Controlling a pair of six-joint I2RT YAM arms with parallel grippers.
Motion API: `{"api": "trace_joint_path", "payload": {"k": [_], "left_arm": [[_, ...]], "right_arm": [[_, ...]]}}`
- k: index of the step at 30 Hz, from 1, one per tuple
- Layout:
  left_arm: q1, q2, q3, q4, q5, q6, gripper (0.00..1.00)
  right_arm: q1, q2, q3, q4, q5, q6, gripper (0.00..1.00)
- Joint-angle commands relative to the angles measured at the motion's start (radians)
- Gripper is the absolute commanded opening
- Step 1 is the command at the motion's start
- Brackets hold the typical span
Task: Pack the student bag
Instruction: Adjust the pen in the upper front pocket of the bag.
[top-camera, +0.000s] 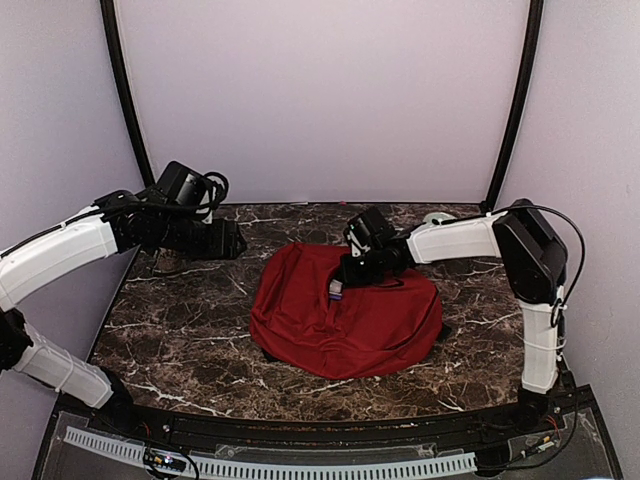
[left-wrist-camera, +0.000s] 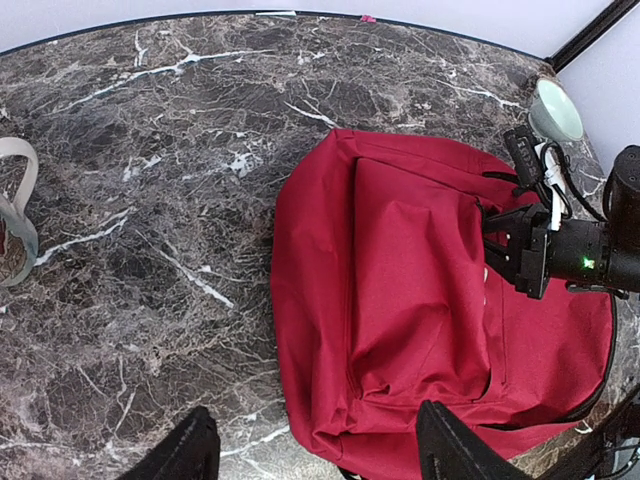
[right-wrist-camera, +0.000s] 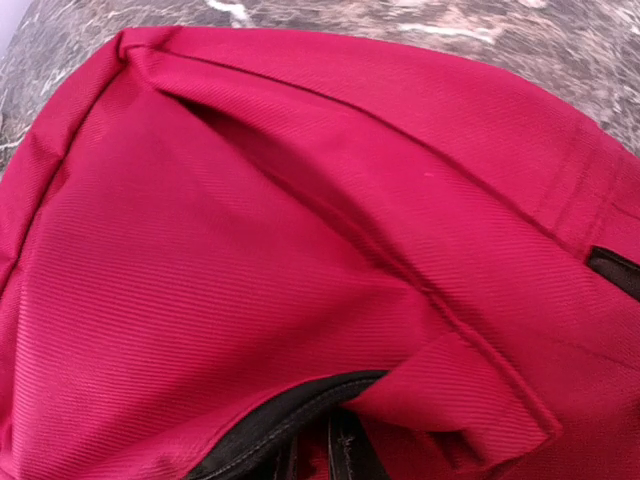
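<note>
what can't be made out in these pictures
right wrist view: the student bag fills the frame; the fingers are partly hidden by it.
left wrist view: jaws of the right gripper partly hidden by the bag, grip unclear.
left wrist view: pale loop cut off by left edge.

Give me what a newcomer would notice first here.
The big red student bag lies flat in the middle of the dark marble table, by far the largest thing in view. The right end effector is down close against its fabric beside a black zipper. The left end effector hangs open over the table's far left side, pointing toward the bag.
</note>
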Motion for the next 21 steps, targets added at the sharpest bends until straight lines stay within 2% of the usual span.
{"api": "trace_joint_path", "payload": {"k": [1, 8, 15, 21], "left_arm": [[-0.004, -0.040, -0.017, -0.013, 0.009, 0.019, 0.69], [-0.004, -0.029, -0.040, 0.012, 0.037, 0.006, 0.70], [-0.004, -0.002, -0.064, 0.042, 0.060, 0.003, 0.69], [-0.005, 0.059, -0.041, 0.059, 0.071, 0.017, 0.69]], "right_arm": [[0.070, 0.003, 0.044, 0.011, -0.062, -0.015, 0.13], [0.136, -0.011, 0.061, -0.051, -0.126, -0.047, 0.13], [0.179, -0.040, -0.005, -0.032, -0.247, -0.068, 0.12], [0.180, -0.141, -0.092, -0.067, -0.143, -0.103, 0.12]]}}
